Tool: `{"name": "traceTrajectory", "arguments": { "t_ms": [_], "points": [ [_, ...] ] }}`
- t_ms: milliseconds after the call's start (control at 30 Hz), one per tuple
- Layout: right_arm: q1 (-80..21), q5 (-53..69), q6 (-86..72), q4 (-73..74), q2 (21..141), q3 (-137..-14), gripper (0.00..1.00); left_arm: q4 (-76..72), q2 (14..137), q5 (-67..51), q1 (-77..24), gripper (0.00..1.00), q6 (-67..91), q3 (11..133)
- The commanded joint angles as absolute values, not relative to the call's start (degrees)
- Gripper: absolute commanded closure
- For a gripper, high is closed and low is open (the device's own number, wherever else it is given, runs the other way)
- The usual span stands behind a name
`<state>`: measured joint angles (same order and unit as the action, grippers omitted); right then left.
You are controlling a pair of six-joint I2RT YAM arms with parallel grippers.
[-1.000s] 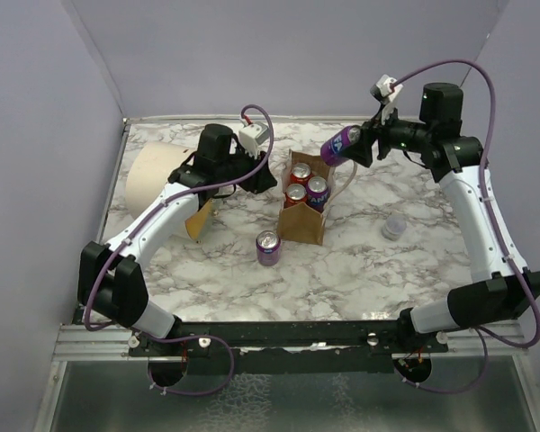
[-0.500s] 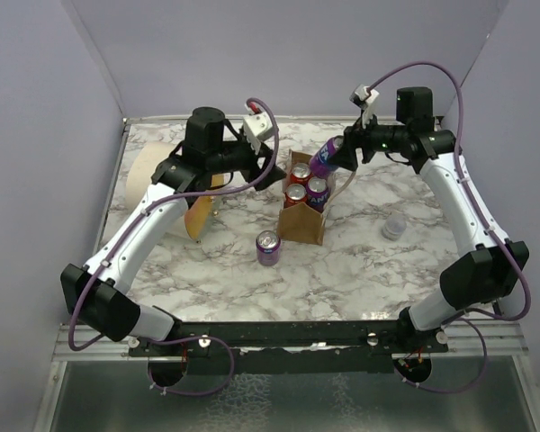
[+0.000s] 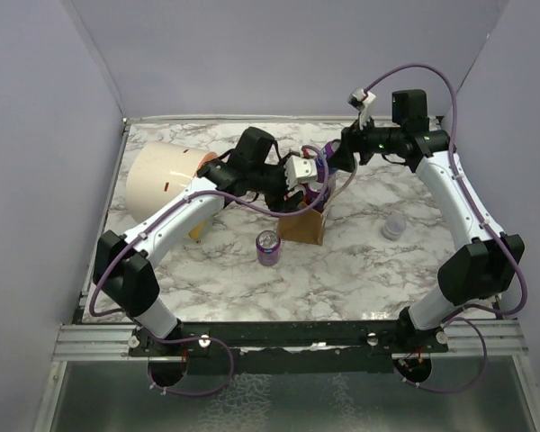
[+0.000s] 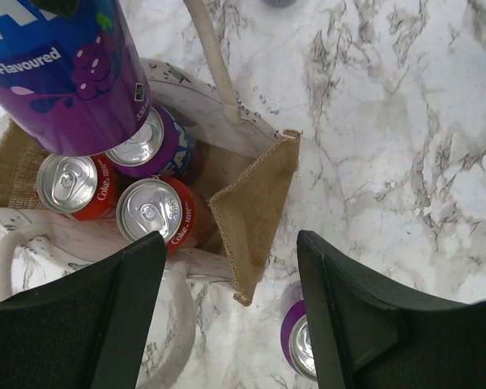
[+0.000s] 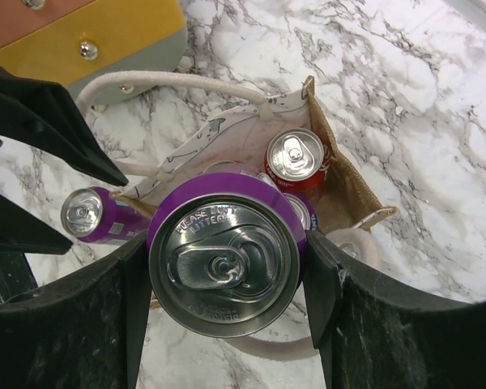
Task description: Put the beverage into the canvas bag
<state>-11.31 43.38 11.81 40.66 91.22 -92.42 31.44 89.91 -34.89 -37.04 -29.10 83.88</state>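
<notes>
Top view: both arms meet over the bag [image 3: 304, 225] at mid-table. The left arm crosses the bag's mouth and hides nearly all of its contents. A loose can [image 3: 268, 247] stands on the table just beside the bag. A cream cylinder [image 3: 157, 184] lies at far left, and a small pale cup [image 3: 393, 226] sits well apart at right.

Left wrist view only: two red Coke cans [image 4: 69, 185] and one purple can [image 4: 146, 146] stand upright inside the bag. The grape can [image 4: 65, 73] hangs tilted over them at the bag's mouth.

Right wrist view only: looks straight down on the grape can's lid, with one red can and a cream handle [image 5: 170, 85] showing past it.

Fingers: the right gripper [image 5: 227, 271] is clamped on the grape can, a pad pressed to each side. The left gripper [image 4: 231, 243] is spread wide over the bag's corner, holding and touching nothing.

Unclear: whether the grape can's base touches the cans beneath cannot be told. Its label is cut off by the frame edge in the left wrist view, as is the loose can at the bottom. In the top view the right fingertips show just right of the left wrist.
</notes>
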Motion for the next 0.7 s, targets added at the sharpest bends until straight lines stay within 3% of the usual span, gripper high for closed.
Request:
{"name": "traceTrajectory", "arguments": {
  "t_ms": [0,400,533,667],
  "points": [
    [-11.78,46.20,10.72,36.27,90.25,-90.95,0.99,31.31,92.70,-32.04,-38.18,0.32,-34.38,85.30],
    [-11.78,45.22,10.55,35.77,89.32,-89.82,0.99,35.39,101.32,-26.61,-41.10,0.32,-40.64,89.56],
    [-11.78,44.48,10.75,35.55,88.75,-89.33,0.99,36.73,102.44,-25.42,-41.20,0.38,-41.65,89.46],
    [-11.77,44.04,10.89,35.35,88.46,-88.74,0.99,36.92,101.79,-26.28,-41.31,0.51,-42.11,88.04]
  ]
}}
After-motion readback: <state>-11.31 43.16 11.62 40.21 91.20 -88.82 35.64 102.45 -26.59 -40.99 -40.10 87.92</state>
